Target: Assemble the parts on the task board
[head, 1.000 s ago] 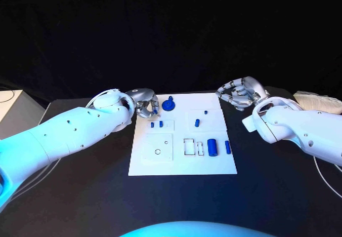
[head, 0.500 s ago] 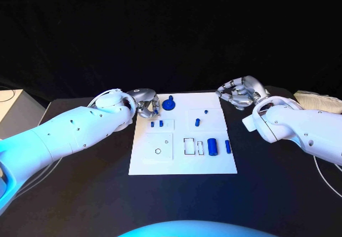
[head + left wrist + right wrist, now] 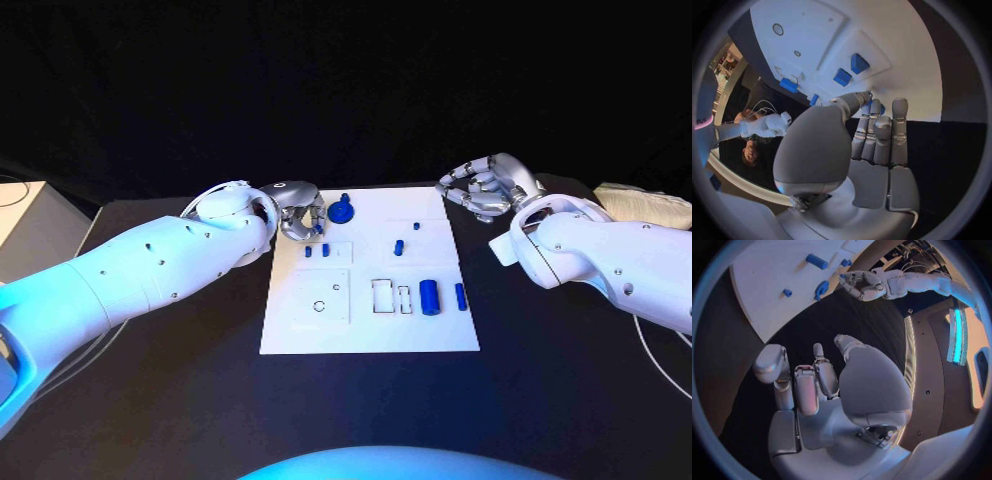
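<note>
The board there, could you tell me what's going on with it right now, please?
The robot is assembling small blue parts on the white board. Its left hand is at the board's far left corner, fingers curled beside the round blue part, though I can't tell whether it grips anything. The right hand is off the far right corner over the black table, curled and empty. Other parts, like the cylinder, lie on the board.

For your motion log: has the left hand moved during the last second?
Yes. The left hand has edged toward the white board, nearer the round blue part.
</note>
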